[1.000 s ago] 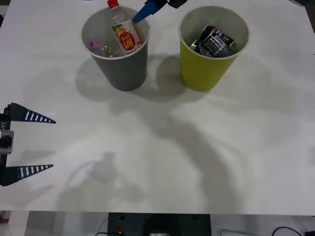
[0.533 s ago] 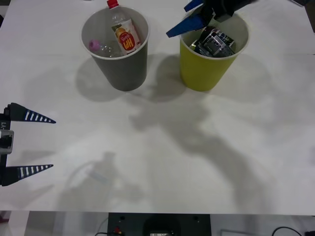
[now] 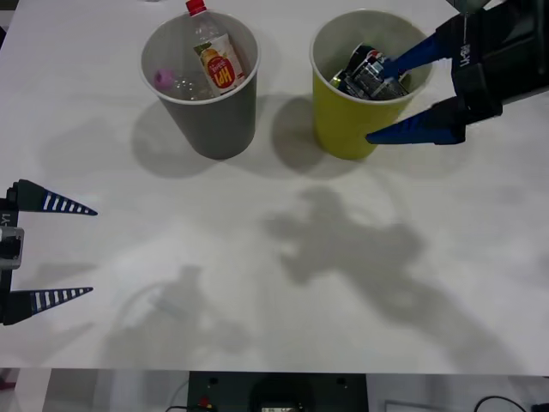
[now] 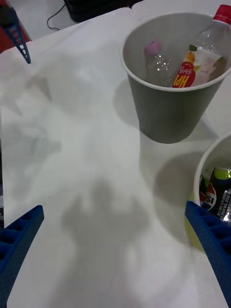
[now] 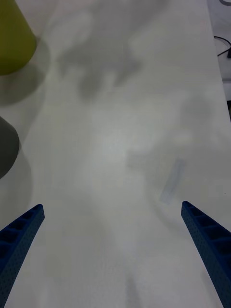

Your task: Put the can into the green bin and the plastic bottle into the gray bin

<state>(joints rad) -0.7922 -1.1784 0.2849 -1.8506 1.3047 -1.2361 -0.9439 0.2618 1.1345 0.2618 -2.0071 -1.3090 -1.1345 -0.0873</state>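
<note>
The plastic bottle point(image 3: 218, 58) with its red cap leans upright inside the gray bin point(image 3: 206, 120), its cap sticking above the rim. A dark can point(image 3: 375, 74) lies in the green bin point(image 3: 343, 129). My right gripper point(image 3: 376, 101) hangs open above the near right side of the green bin, nothing between its fingers. In the right wrist view the right gripper point(image 4: 114, 208) looks onto the gray bin point(image 4: 168, 110), the plastic bottle point(image 4: 191, 72), the green bin's rim point(image 4: 199, 175) and the can point(image 4: 214, 198). The left gripper point(image 3: 93, 251) is parked open at the table's left edge.
A clear pink-capped bottle point(image 3: 170, 83) also lies in the gray bin. The white table point(image 3: 257, 257) is bare in front of the bins. From the left wrist, the left gripper point(image 5: 113, 207) faces bare table, with the green bin point(image 5: 12, 38) and gray bin point(image 5: 6, 149) at the edge.
My right gripper has swung from over the gray bin across to the green bin's right side and come nearer, staying open. The bottle stays in the gray bin. The left arm has not moved.
</note>
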